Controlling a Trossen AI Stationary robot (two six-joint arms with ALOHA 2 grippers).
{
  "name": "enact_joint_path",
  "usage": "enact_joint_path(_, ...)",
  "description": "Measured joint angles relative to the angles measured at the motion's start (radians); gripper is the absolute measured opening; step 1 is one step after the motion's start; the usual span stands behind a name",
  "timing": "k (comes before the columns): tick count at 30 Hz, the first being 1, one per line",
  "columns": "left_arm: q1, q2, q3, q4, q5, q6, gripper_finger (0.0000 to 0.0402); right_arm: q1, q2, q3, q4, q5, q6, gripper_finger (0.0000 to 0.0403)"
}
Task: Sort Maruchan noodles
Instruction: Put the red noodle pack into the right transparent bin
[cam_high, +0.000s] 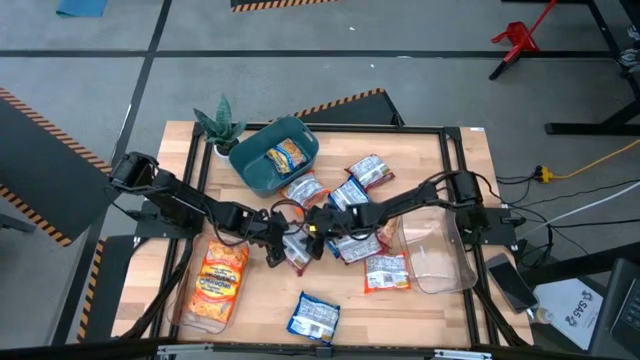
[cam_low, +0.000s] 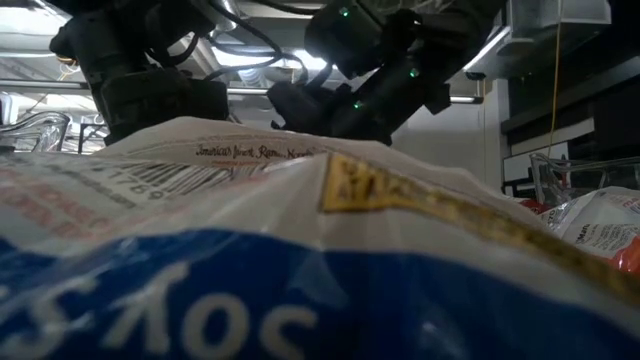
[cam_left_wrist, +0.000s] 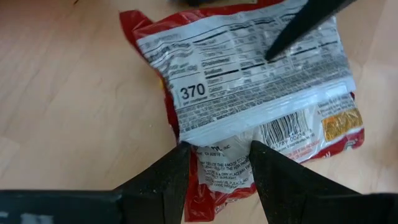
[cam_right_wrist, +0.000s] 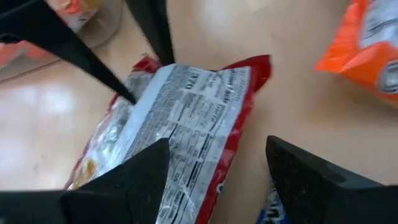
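A red-white Maruchan noodles packet (cam_left_wrist: 249, 74) lies printed back up on the wooden table (cam_high: 420, 310) at mid-table (cam_high: 297, 252). My left gripper (cam_left_wrist: 217, 149) comes in from the table's left and stands part open over one end of it. My right gripper (cam_right_wrist: 217, 146) reaches in from the right and stands open over the packet's (cam_right_wrist: 186, 118) other end. One of its fingers (cam_right_wrist: 137, 174) is above the white back, the other (cam_right_wrist: 311, 180) beside the packet over bare wood. Whether that finger touches the packet, I cannot tell. My left gripper has the packet's end (cam_left_wrist: 221, 165) unpinched between its two fingers. The fingers (cam_left_wrist: 177, 165) slant steeply down from the table's left. The packet stays flat, back side up, its far end (cam_left_wrist: 186, 25) on the table.
A teal bin (cam_high: 262, 172) with an orange packet stands at the back, a plant (cam_high: 220, 125) beside it. Clear trays sit at the left (cam_high: 185, 300) with orange packets and at the right (cam_high: 440, 255). Loose packets lie around (cam_high: 315, 318) (cam_high: 385, 272) (cam_high: 368, 170); one blue-white packet (cam_low: 300, 280) fills the low view.
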Motion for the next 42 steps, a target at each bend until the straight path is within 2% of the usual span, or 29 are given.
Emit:
enact_joint_path(8, -0.001, 0.000, 0.000, 0.000, -0.022, 0.002, 0.0163, -0.016, 0.002, 0.000, -0.003, -0.180, 0.038, 0.0253)
enact_joint_path(12, -0.002, 0.000, 0.000, 0.004, -0.044, 0.002, 0.0163, -0.018, 0.003, 0.000, -0.005, -0.193, 0.061, 0.0238)
enact_joint_path(15, -0.002, 0.001, -0.002, 0.015, -0.049, 0.005, 0.0163, -0.019, 0.003, -0.001, -0.005, -0.194, 0.076, 0.0199)
enact_joint_path(23, -0.003, 0.002, -0.003, 0.027, -0.064, 0.006, 0.0163, -0.020, 0.000, -0.002, -0.013, -0.191, 0.121, 0.0063)
enact_joint_path(27, -0.003, -0.006, -0.005, 0.026, -0.064, 0.026, 0.0163, -0.019, -0.001, -0.002, -0.014, -0.179, 0.122, 0.0013)
enact_joint_path(32, 0.005, -0.059, 0.015, -0.013, -0.024, 0.030, 0.0163, -0.018, -0.002, -0.002, -0.002, -0.171, 0.147, 0.0004)
enact_joint_path(36, 0.005, -0.145, 0.077, -0.087, -0.018, 0.029, 0.0163, -0.016, -0.019, 0.005, -0.005, -0.161, 0.146, 0.0001)
enact_joint_path(42, 0.004, -0.276, 0.175, -0.216, -0.027, 0.029, 0.0163, -0.017, -0.074, 0.072, -0.102, -0.144, 0.107, 0.0000)
